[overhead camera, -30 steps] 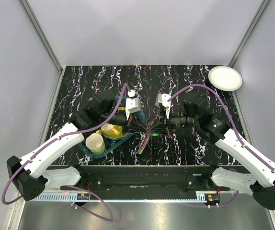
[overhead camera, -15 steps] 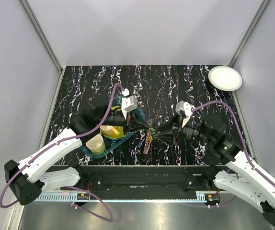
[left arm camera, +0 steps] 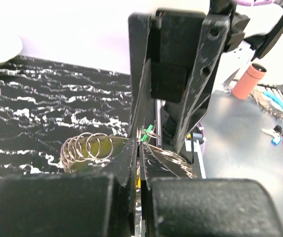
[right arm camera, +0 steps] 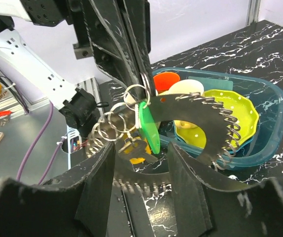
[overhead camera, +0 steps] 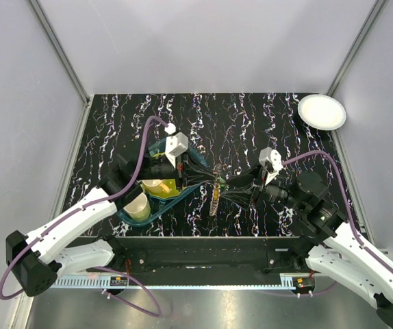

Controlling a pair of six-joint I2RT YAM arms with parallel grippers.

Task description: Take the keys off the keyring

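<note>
Keyring (overhead camera: 214,197) is clamped in left tool (overhead camera: 209,179) and hangs below. Right tool (overhead camera: 229,185) is noted at its 3 o'clock, jaws apart.

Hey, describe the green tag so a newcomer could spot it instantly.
On the black marbled table, look just right of the teal tray. The left gripper pinches the keyring there, and the green tag hangs below: the only flat, bright green piece among silver rings.
</note>
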